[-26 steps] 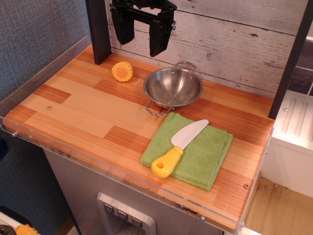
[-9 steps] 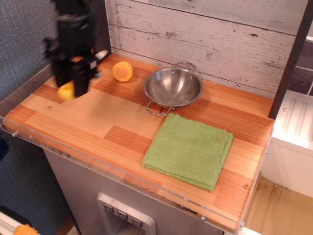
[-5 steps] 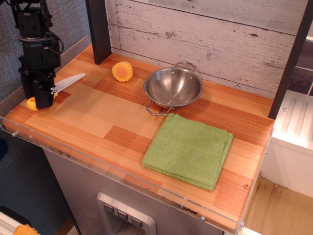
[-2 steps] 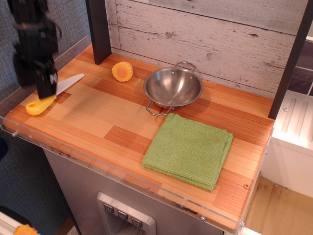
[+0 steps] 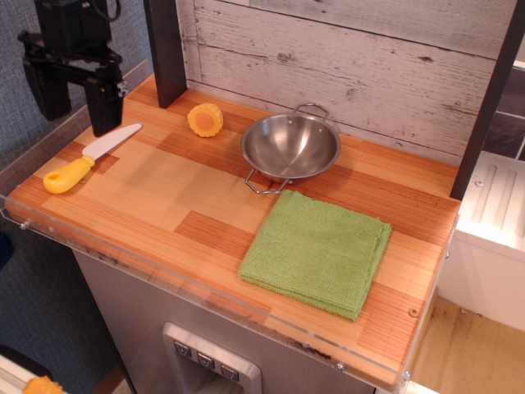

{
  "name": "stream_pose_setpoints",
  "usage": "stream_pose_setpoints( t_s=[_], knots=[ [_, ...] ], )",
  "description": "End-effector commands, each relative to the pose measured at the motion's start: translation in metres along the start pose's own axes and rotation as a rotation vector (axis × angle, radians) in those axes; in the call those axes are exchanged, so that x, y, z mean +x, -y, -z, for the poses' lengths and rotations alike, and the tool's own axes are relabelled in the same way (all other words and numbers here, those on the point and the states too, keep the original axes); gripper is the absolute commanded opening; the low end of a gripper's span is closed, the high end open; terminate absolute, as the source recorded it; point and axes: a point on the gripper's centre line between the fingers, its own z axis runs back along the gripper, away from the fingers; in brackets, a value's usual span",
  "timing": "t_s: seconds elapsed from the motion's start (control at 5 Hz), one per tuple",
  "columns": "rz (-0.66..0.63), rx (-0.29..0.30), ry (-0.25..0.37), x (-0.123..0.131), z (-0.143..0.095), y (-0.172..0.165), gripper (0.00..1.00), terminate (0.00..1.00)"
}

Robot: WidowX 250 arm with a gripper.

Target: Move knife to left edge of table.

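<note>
The toy knife (image 5: 86, 159), with a yellow handle and a pale blade, lies flat on the wooden table (image 5: 164, 197) close to its left edge, handle toward the front left corner. My black gripper (image 5: 75, 111) hangs open and empty above and slightly behind the knife, its two fingers (image 5: 105, 103) spread apart and clear of it.
A round yellow corn piece (image 5: 205, 120) lies near the back wall. A steel bowl (image 5: 290, 146) with wire handles stands mid-table. A folded green cloth (image 5: 317, 251) lies at the front right. A dark post (image 5: 166, 49) stands at the back left. A clear acrylic rim (image 5: 49, 148) borders the front edge.
The gripper carried the knife from the green cloth to the left edge, set it down, opened, and has now risen up and back, leaving the knife on the table.
</note>
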Motion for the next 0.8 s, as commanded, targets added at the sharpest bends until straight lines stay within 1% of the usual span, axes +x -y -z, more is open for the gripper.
stream_pose_setpoints(
  t_s=[0.0, 0.2, 0.4, 0.6],
  knots=[
    [0.042, 0.028, 0.035, -0.0022, -0.0131, 0.0039, 1.00, 0.00],
    [0.133, 0.116, 0.100, 0.0052, -0.0128, 0.0065, 1.00, 0.00],
    [0.114, 0.122, 0.103, 0.0058, -0.0111, 0.0079, 1.00, 0.00],
    [0.095, 0.114, 0.109, 0.0045, -0.0104, 0.0116, 1.00, 0.00]
  ],
)
